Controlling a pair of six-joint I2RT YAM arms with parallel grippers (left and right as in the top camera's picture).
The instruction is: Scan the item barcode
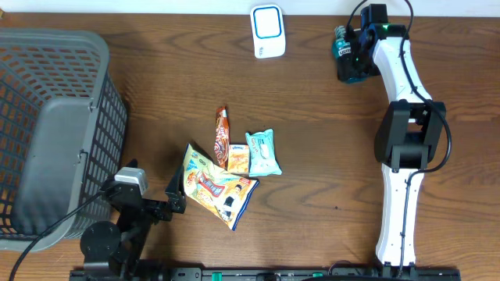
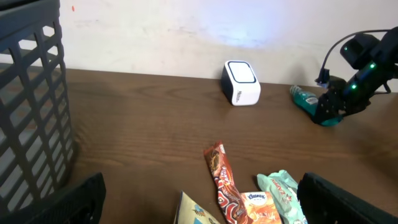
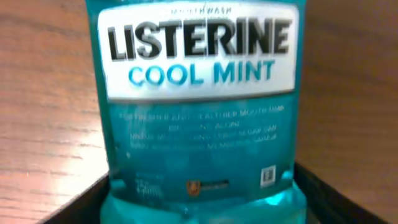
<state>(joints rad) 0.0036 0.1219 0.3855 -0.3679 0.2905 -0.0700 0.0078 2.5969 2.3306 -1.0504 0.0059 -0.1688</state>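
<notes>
the listerine mouthwash bottle (image 1: 344, 48) lies on the tabletop (image 1: 312, 164) at about 1 o'clock, just to the 3 o'clock side of the white scanner (image 1: 266, 31), which sits at 12 o'clock. the right fingers (image 1: 348, 64) sit on either side of the bottle, close against it, though i cannot tell whether they actually clamp it. the left fingers (image 1: 176, 193) stand wide and hold nothing, at about 8 o'clock, just beside the snack packets (image 1: 223, 191).
</notes>
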